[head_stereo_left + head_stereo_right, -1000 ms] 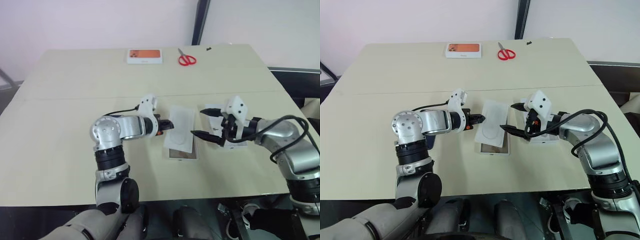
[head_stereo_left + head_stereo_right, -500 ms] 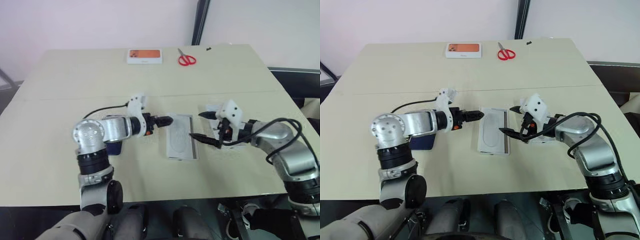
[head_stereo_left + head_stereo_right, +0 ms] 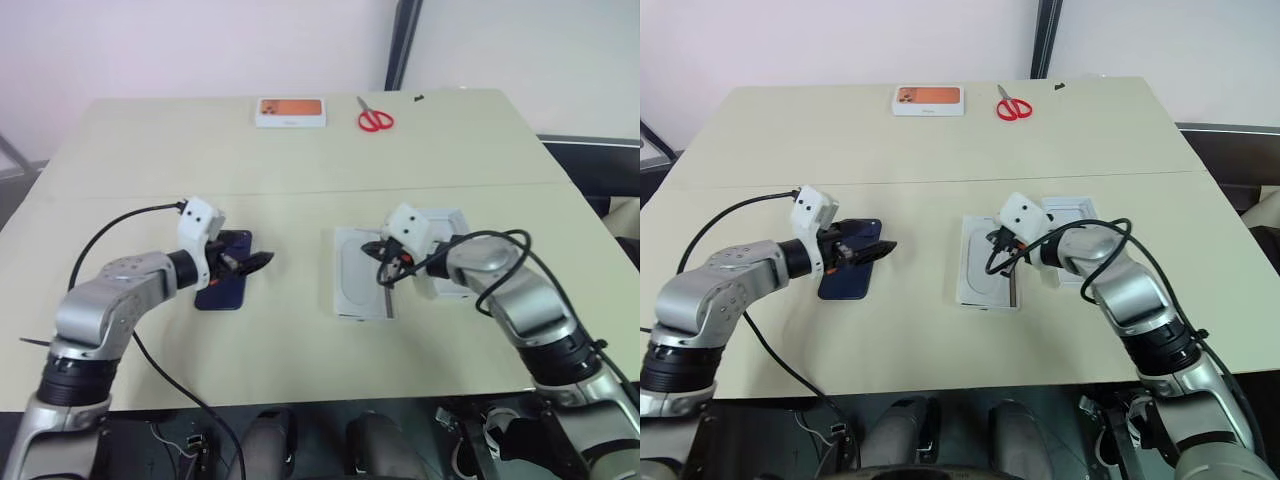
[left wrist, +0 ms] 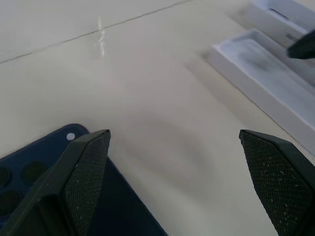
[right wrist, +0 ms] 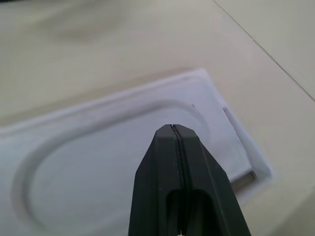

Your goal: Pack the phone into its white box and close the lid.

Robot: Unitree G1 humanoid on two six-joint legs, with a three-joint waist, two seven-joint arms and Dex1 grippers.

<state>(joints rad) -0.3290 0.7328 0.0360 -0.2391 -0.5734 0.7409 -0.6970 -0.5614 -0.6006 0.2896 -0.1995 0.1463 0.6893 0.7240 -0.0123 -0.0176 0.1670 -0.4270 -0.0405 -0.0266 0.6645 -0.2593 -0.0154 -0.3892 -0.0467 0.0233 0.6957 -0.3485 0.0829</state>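
Observation:
The dark navy phone [image 3: 222, 290] lies flat on the table at the left. My left gripper [image 3: 255, 262] hovers open just past the phone's right edge, nothing between its fingers [image 4: 83, 167]. The white box [image 3: 339, 311] sits mid-table with a thin white insert [image 3: 356, 280] with an oval recess lying in it. My right gripper [image 3: 992, 267] is shut and empty, its tips [image 5: 172, 129] low over the insert. The lid [image 3: 1073, 210] lies inside up right of the box, partly under my right arm.
At the table's far edge lie a white box with an orange picture [image 3: 290, 112] and red scissors [image 3: 374, 120]. A black cable loops from my left wrist over the table's left side. Bare tabletop separates the phone from the box.
My left gripper let go of the insert, which now lies flat in the box, then swung left over the phone, open. My right gripper moved left over the box and shut.

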